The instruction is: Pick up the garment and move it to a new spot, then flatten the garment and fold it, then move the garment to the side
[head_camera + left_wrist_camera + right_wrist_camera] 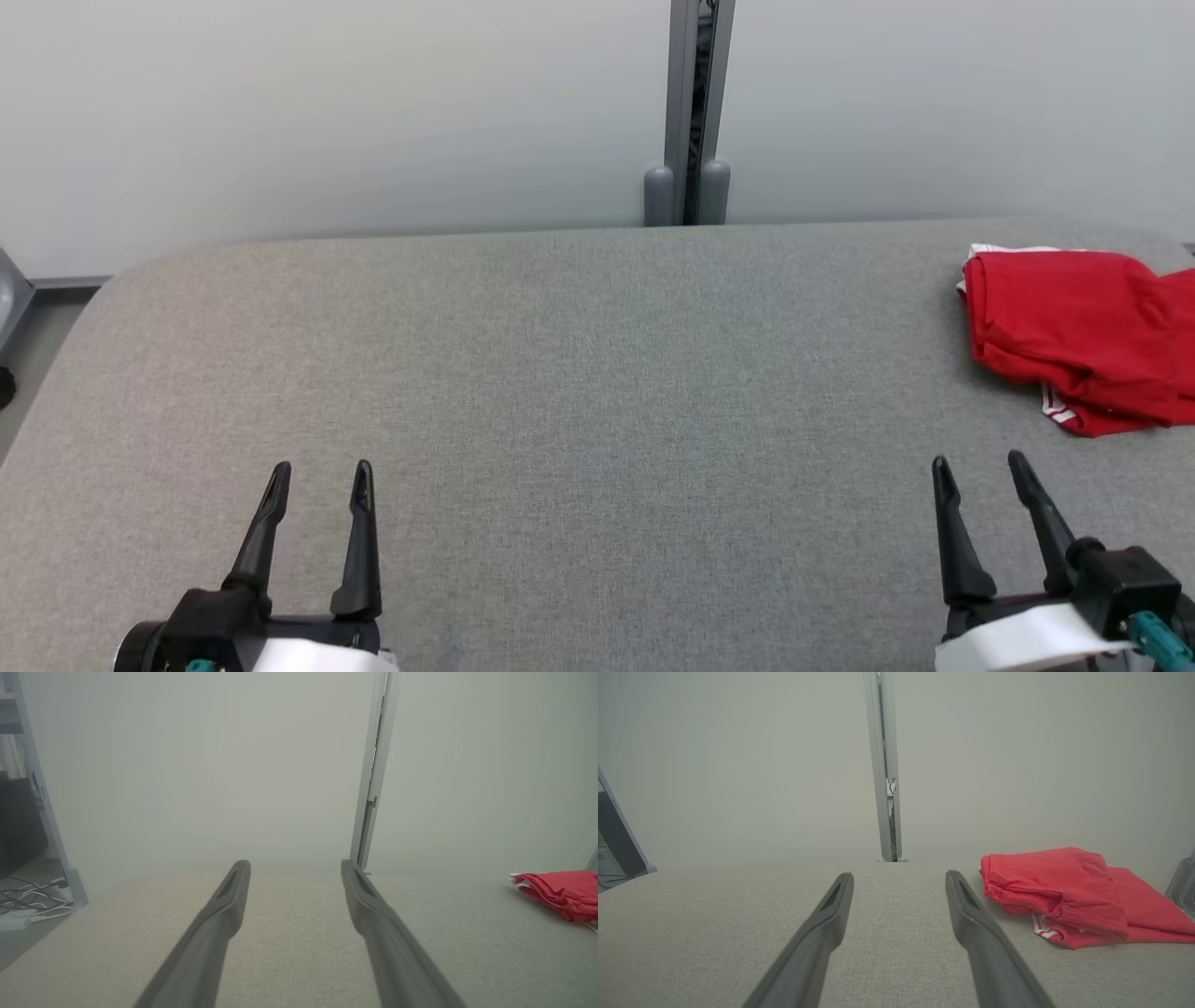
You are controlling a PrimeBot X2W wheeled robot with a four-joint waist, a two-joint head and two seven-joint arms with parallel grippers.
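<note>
Garment (1074, 327), red with white trim, lies on the far right part of a wide grey fabric tabletop (579, 373), running out of the head view's right edge. It is doubled over into a compact pile of several layers. A white-striped hem pokes out at its near edge and a sliver of white shows at its far corner. In the right wrist view the garment (1064, 891) sits just right of that arm's fingers, its upper layers a little rumpled. In the left wrist view the garment (560, 891) is a small red shape well off to the right.

The left end effector (322, 471) hangs well above the near left of the tabletop. Its two dark fingers are spread wide and grip nothing, and there is bare cloth between them in its own view (294, 865). The right end effector (978, 462) mirrors it at the near right, equally wide and empty (899, 876), near the garment but not touching it. Both point away from the robot toward a pale wall (327, 112) with a grey post (691, 112). This looks like a resting pose that keeps the middle of the tabletop open to the camera.

The layered pile off to one side fits a garment folded and set aside as the task asks. It also fits a bunched garment waiting to be carried to the middle. The layers are too loose to settle which.
</note>
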